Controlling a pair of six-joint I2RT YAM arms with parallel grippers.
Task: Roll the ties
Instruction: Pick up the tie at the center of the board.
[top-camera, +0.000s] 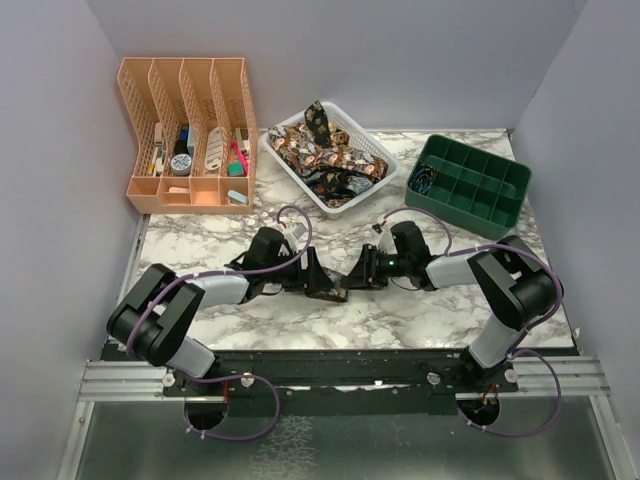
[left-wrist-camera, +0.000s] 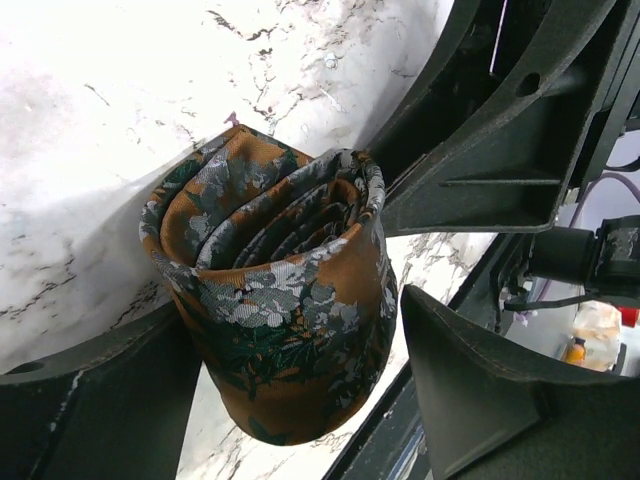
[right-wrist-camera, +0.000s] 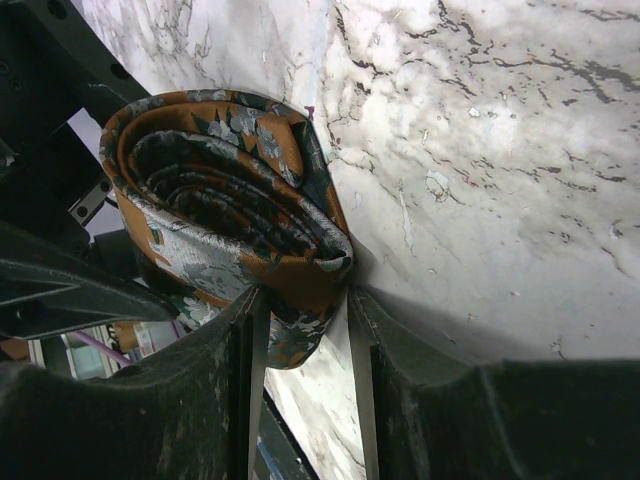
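Right gripper (right-wrist-camera: 305, 310) was pinched on the outer layers of the rolled orange-and-grey patterned fabric necktie (left-wrist-camera: 270, 260), jaws narrow with cloth squeezed between them. Left gripper (left-wrist-camera: 290, 310) stood wide, its fingers flanking the same roll from the opposite side, one touching it; a firm hold could not be told. The roll sat on the white marble-patterned table (top-camera: 420, 310), on the arm-base side of the white slatted plastic basket (top-camera: 295, 180), which held loose patterned neckties (top-camera: 325, 150).

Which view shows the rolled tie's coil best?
Left wrist: the rolled tie fills the frame, its spiral layers seen end-on and well lit. Right wrist also shows the coil, but darker, its lower edge pinched in the right gripper. Top external shows only a small dark bundle.
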